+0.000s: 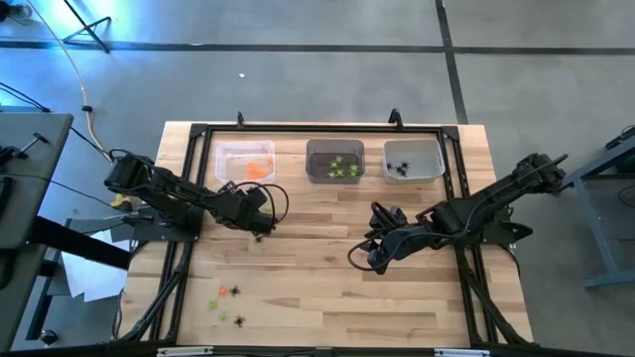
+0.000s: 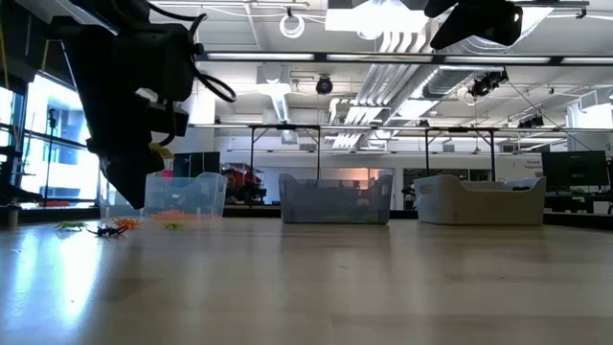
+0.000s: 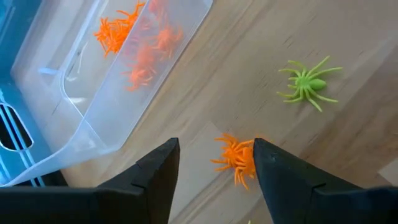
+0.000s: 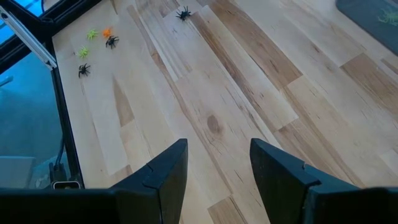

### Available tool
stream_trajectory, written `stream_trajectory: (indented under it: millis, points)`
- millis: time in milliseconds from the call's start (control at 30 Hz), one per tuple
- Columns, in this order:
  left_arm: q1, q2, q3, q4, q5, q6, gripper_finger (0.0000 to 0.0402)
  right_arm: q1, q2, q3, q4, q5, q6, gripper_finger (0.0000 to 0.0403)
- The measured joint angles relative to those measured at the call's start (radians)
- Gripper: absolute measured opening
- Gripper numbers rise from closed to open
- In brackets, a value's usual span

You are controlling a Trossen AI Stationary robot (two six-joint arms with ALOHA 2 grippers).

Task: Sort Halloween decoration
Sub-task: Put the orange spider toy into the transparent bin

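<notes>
My left gripper (image 1: 260,228) (image 3: 214,149) is open, low over the table near the clear bin of orange trinkets (image 1: 245,162) (image 3: 112,74). An orange spider-like trinket (image 3: 236,160) lies on the wood between its fingers, close to one of them. A lime-green spider (image 3: 308,81) lies on the wood a little beyond. My right gripper (image 1: 372,256) (image 4: 217,149) hangs open above bare wood at mid-table and holds nothing. Several loose trinkets (image 1: 228,302) (image 4: 93,46) lie near the front left corner. A black spider (image 4: 183,12) lies apart from them. My left gripper comes down at a slant with a finger on each side of the orange trinket, which lies flat on the table. The trinket's edge (image 3: 249,163) is right by the inner side of one finger (image 3: 264,165). Whether they touch, I cannot tell.
Three bins stand in a row along the far edge. The left one holds orange trinkets, the middle one (image 1: 334,161) green ones and the right one (image 1: 414,159) black ones. A black frame (image 1: 198,134) runs around the table top.
</notes>
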Motion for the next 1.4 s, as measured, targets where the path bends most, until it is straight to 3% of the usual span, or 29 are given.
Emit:
stream_trajectory:
  millis: [367, 900, 1133, 1400]
  points:
    - [-0.001, -0.004, -0.109, 0.146, 0.049, -0.012, 0.0207, 0.0, 0.0, 0.0, 0.0, 0.0, 0.0, 0.0171]
    - [-0.01, -0.004, -0.116, 0.185, 0.043, 0.013, 0.0198, 0.0, 0.0, 0.0, 0.0, 0.0, 0.0, 0.0171]
    - [-0.01, -0.004, -0.116, 0.2, 0.062, 0.012, 0.0158, 0.0, 0.0, 0.0, 0.0, 0.0, 0.0, 0.0171]
    - [-0.01, -0.003, -0.116, 0.212, 0.081, 0.007, 0.0078, 0.0, 0.0, 0.0, 0.0, 0.0, 0.0, 0.0171]
